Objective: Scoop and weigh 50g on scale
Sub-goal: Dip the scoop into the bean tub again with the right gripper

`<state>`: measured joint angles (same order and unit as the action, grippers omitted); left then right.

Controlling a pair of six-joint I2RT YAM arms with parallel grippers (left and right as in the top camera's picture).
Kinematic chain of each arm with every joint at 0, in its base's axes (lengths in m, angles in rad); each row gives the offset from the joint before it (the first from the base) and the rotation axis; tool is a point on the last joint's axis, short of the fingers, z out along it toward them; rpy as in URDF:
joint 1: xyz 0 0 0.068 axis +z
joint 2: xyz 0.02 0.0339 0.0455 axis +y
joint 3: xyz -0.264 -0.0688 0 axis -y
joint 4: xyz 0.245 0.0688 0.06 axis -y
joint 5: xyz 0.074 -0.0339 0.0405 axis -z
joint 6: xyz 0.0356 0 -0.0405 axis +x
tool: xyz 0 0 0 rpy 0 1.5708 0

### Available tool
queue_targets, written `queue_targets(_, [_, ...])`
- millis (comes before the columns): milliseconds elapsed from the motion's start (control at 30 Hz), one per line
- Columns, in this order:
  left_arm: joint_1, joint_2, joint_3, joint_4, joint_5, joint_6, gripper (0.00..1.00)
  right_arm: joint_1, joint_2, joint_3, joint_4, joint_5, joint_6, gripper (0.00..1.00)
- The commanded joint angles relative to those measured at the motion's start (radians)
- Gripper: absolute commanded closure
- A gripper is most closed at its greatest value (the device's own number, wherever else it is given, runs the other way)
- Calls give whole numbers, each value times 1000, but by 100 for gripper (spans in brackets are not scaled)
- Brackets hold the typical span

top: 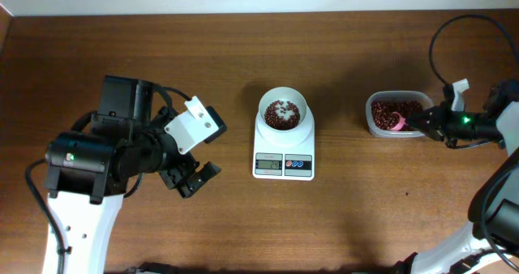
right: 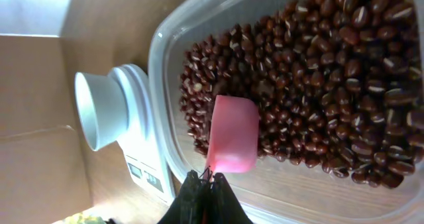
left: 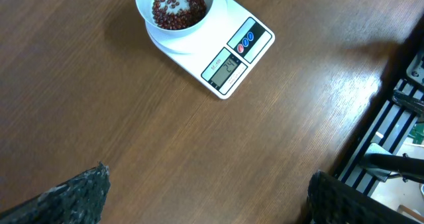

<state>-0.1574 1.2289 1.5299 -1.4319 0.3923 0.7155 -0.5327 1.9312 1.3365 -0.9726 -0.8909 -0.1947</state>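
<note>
I am pinching the pink scoop (right: 233, 134) in my right gripper (right: 209, 179), dipping it into the tub (right: 165, 65) of beans (right: 318, 85). The scale (top: 284, 148) is sitting to its left, between it and my wide-open left gripper (top: 195, 177).

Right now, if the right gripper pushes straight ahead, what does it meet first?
The small dark red-brown beans in the clear plastic tub; its pink plastic scoop likely digs in first.
</note>
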Motion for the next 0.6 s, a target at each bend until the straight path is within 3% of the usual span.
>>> queue_targets(0, [3, 0, 9, 1, 3, 20, 1, -31, 6, -7, 5, -115, -15, 96])
queue_targets(367, [3, 0, 9, 1, 3, 20, 1, -131, 6, -7, -34, -280, -15, 96])
queue_targets(467, [3, 0, 9, 1, 3, 20, 1, -130, 6, -7, -37, -111, 42, 96])
queue_targets(567, [3, 0, 9, 1, 3, 20, 1, -130, 6, -7, -51, -179, -12, 96])
